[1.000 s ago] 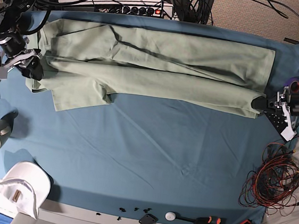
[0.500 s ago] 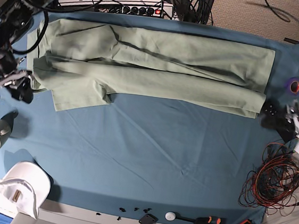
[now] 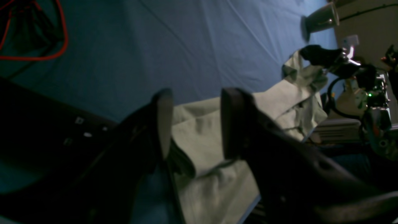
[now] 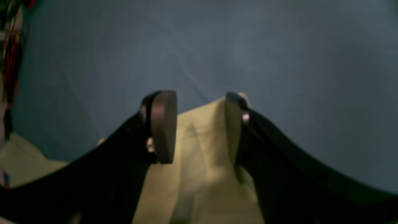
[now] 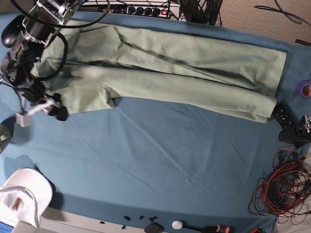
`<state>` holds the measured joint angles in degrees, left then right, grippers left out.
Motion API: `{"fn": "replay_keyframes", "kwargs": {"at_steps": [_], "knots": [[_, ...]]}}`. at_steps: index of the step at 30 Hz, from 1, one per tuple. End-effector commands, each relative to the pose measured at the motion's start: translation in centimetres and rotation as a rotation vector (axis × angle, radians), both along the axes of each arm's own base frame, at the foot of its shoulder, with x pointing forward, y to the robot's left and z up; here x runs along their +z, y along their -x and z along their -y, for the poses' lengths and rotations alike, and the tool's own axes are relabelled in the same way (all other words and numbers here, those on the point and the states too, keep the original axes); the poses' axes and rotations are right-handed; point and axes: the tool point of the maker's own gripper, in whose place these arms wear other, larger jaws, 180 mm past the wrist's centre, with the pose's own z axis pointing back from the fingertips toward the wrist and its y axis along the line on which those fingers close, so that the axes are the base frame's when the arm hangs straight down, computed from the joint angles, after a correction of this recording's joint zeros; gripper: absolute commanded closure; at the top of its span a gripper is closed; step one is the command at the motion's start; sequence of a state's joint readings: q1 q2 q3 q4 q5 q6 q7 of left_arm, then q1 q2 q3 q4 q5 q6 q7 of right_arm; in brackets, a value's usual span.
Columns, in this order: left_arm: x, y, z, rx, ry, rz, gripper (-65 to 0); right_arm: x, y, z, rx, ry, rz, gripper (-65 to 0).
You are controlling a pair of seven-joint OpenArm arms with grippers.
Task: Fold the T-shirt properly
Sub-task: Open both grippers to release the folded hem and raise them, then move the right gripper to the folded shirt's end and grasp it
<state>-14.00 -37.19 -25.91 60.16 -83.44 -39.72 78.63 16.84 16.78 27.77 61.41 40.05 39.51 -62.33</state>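
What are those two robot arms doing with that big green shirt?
They are folding the T-shirt, which lies in a long folded band across the blue cloth. The right hand sits open at one corner of it. The left hand is open just off the opposite end. Neither holds it.

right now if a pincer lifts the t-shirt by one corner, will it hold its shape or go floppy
Probably floppy: the T-shirt lies flat in soft creases and overlapping layers, so a lifted corner would likely drape and drag the rest. It looks thin and light for its spread. Pushed, it would more likely bunch on the blue table cloth than slide whole.
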Motion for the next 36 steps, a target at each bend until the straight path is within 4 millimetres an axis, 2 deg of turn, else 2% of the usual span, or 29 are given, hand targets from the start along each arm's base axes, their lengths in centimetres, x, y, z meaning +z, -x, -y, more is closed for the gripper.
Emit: {"fn": "replay_keyframes", "kwargs": {"at_steps": [1,5,8,11,16,18,20,23,27,36], "knots": [[2.1,-0.9,-0.9,0.011,-0.009,0.062,-26.4,1.9,-1.3,0.2,0.016,0.015,0.058,-25.7],[2.1,-0.9,-0.9,0.01,-0.009,0.062,-26.4,0.3,-0.7,-1.4,0.091,0.063,-0.018,-25.7],[2.1,-0.9,-0.9,0.01,-0.009,0.062,-26.4,-0.2,-0.7,-0.7,0.059,0.091,-0.048,-25.7],[2.1,-0.9,-0.9,0.01,-0.009,0.061,-26.4,0.8,-1.1,1.3,-0.023,0.117,-0.018,-25.7],[2.0,-0.8,-0.9,0.01,-0.008,0.059,-26.4,4.4,-1.3,5.4,-0.173,0.116,0.089,-25.7],[2.0,-0.8,-0.9,0.01,-0.008,0.059,-26.4,5.2,-1.1,7.0,-0.233,0.106,0.12,-25.7],[2.0,-0.8,-0.9,0.01,-0.008,0.06,-26.4,5.0,-0.6,8.2,-0.276,0.119,0.109,-25.6],[2.1,-0.8,-0.9,0.011,-0.008,0.06,-26.4,3.0,0.6,9.5,-0.329,0.188,0.013,-25.6],[2.0,-0.8,-0.9,0.01,-0.008,0.06,-26.4,1.6,1.1,8.6,-0.302,0.211,-0.04,-25.6],[2.1,-0.8,-0.9,0.011,-0.008,0.06,-26.4,-0.1,0.2,5.2,-0.169,0.308,-0.105,-25.6]]}}
